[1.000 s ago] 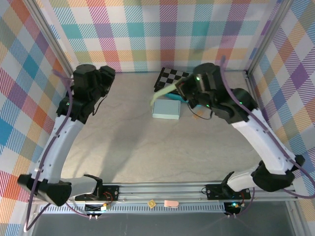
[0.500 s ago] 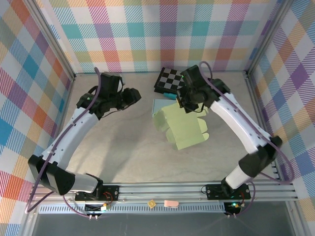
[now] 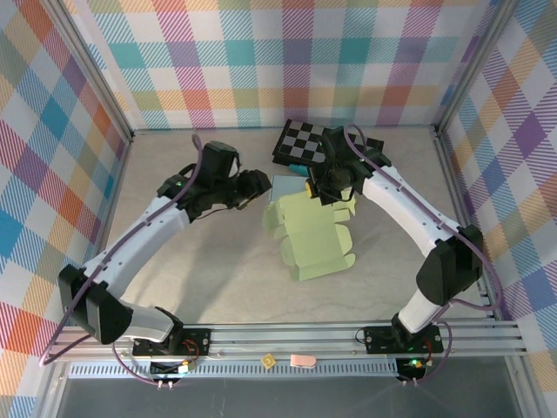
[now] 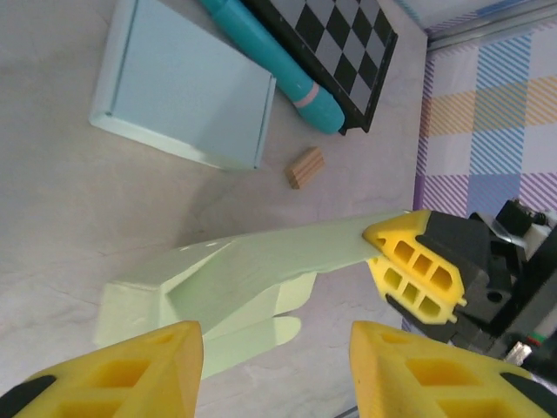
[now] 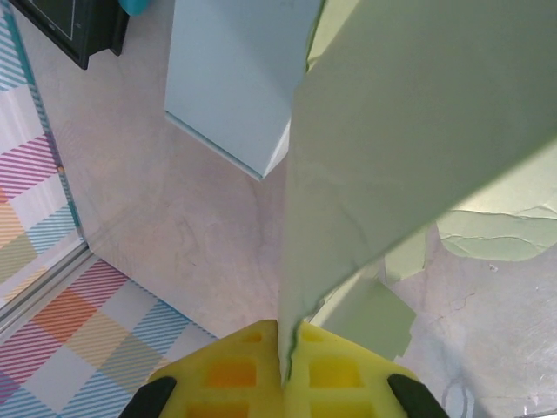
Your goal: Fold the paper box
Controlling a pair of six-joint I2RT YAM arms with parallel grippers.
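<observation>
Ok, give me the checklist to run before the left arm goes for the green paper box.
1. Right gripper shut on the edge of the paper box: ok.
2. Left gripper open and holding nothing: ok.
3. Paper flaps inside the left gripper's opening: cannot tell; they look close in the left wrist view.
4. Box folded: not ok, the sheet hangs open from the right gripper.
5. Blue box and wooden block apart from the paper: ok.
</observation>
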